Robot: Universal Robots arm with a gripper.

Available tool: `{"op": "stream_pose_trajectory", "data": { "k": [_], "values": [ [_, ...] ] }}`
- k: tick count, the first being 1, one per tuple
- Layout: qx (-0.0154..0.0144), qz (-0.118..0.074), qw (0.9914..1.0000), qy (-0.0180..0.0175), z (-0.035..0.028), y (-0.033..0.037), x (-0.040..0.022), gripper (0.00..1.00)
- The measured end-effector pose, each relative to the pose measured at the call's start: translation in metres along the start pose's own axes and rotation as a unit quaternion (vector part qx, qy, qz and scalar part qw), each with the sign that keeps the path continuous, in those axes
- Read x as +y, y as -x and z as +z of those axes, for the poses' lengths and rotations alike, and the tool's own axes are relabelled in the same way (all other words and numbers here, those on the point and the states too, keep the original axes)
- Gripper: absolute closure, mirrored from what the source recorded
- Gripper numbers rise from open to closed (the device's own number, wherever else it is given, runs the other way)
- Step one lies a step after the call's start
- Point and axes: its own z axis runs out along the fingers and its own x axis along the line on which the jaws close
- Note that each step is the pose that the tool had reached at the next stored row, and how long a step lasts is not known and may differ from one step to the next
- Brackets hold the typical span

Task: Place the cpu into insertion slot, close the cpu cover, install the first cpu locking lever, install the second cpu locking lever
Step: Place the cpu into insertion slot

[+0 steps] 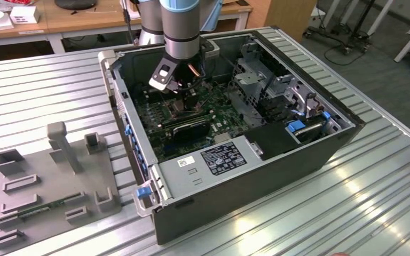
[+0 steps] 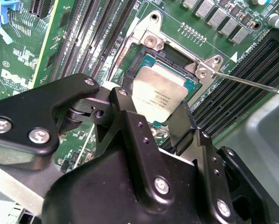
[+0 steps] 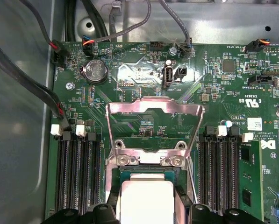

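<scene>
The cpu (image 2: 160, 91), a flat silver square with a green edge, sits between my gripper's (image 2: 153, 114) two black fingers (image 2: 126, 109), right at the insertion slot (image 2: 174, 55). The fingers press on its two opposite edges. In the first wrist view the cpu (image 3: 146, 196) lies low over the socket, held by the gripper (image 3: 147, 207). The cpu cover (image 3: 125, 108), a silvery frame, stands swung up and open behind the socket. A thin wire locking lever (image 2: 251, 84) sticks out free beside the socket. In the exterior view the gripper (image 1: 183, 96) reaches down into the computer case.
The open computer case (image 1: 262, 160) lies on a ribbed metal table. Black memory slots (image 3: 78, 172) flank the socket on both sides. Cables (image 3: 46, 93) run along the case wall. A grey fixture plate (image 1: 55, 176) lies at the exterior view's left.
</scene>
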Motion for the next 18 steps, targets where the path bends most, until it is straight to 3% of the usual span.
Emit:
{"op": "stream_pose_trajectory", "data": {
  "k": [18],
  "values": [
    [0.0003, 0.0, 1.0, 0.0005, 0.0012, 0.0011, -0.0007, 0.46]
  ]
}}
